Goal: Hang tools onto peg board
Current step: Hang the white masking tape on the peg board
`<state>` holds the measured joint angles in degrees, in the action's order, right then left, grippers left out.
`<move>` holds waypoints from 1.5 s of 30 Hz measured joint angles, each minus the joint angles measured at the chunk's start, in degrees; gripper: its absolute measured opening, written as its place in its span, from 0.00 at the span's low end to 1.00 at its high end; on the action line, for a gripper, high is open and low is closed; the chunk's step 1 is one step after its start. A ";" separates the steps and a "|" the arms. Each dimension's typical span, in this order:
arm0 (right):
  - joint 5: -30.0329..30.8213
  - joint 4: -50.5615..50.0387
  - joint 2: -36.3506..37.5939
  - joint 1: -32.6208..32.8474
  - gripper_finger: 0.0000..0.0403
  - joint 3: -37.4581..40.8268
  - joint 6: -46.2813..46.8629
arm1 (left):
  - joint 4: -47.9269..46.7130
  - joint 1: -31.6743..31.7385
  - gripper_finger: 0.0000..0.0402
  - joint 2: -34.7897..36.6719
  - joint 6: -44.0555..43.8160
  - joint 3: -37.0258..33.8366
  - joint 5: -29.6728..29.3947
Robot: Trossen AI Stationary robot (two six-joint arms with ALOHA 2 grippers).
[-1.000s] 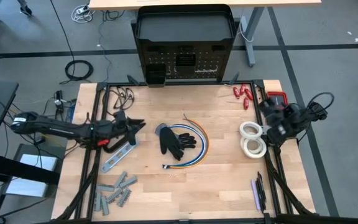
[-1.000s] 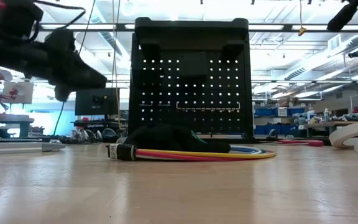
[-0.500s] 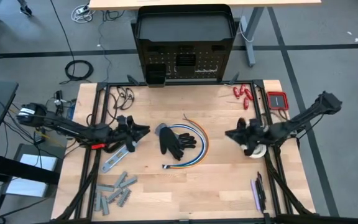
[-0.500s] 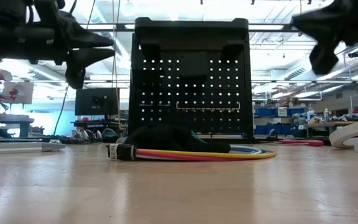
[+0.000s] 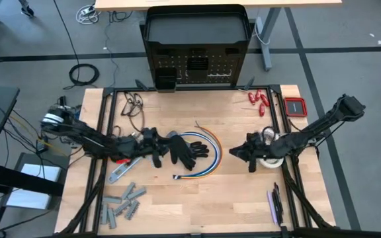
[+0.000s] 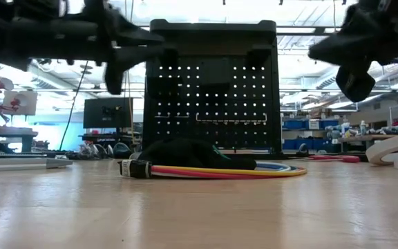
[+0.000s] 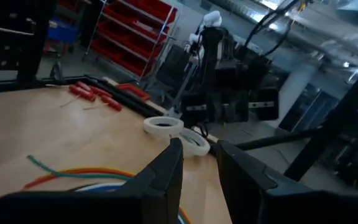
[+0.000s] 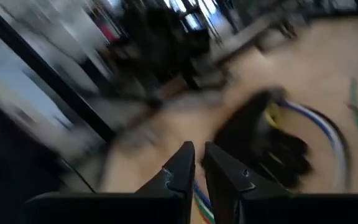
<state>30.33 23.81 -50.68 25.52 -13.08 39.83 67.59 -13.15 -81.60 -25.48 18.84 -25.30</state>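
The black peg board (image 5: 196,66) stands upright just beyond the table's far edge, its holed panel facing me in the low view (image 6: 213,97). A black glove (image 5: 187,151) lies mid-table on a coil of coloured cables (image 5: 210,162). My left gripper (image 5: 163,151) hovers level just left of the glove, open and empty (image 7: 201,152). My right gripper (image 5: 237,152) hovers right of the coil, its fingers all but together with nothing between them (image 8: 197,152). Two white tape rolls (image 5: 273,160) lie partly under the right arm. A silver flat bar (image 5: 123,172) lies below the left arm.
Red-handled tools (image 5: 258,99) and a red box (image 5: 295,106) lie at the far right. Grey metal pieces (image 5: 124,201) are near the front left, and a purple-handled tool (image 5: 271,206) lies at the front right. Bare wood lies in front of the coil.
My left gripper has moved toward the table's right, up to the glove's left side. My right gripper has swung out from the right edge toward the table's middle, sinking and tipping down to near level. The tools lie as before.
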 joint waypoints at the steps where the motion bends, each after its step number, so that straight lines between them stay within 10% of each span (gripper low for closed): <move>1: -0.25 -8.87 -0.01 -0.20 0.12 -3.34 0.73 | -0.02 0.00 0.26 -2.04 0.98 1.48 -0.08; 7: -0.93 -56.63 -2.08 -0.92 0.20 -22.43 9.61 | -0.19 0.23 0.26 -9.59 7.25 7.43 0.09; 13: -7.97 -73.11 -5.31 -2.53 0.34 -26.92 20.32 | -1.35 2.10 0.26 -9.78 8.75 7.47 0.08; 25: -14.96 -79.62 -13.99 -15.27 0.46 -24.39 29.55 | -1.31 6.41 0.27 -15.19 8.33 7.53 1.84; 45: -25.68 -79.68 -27.18 -36.30 0.42 -24.39 13.88 | -2.22 7.21 0.41 -22.82 9.04 10.54 7.63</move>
<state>4.64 -55.87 -77.86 -10.79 -37.47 53.71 65.37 -5.93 -104.42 -16.43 29.39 -17.67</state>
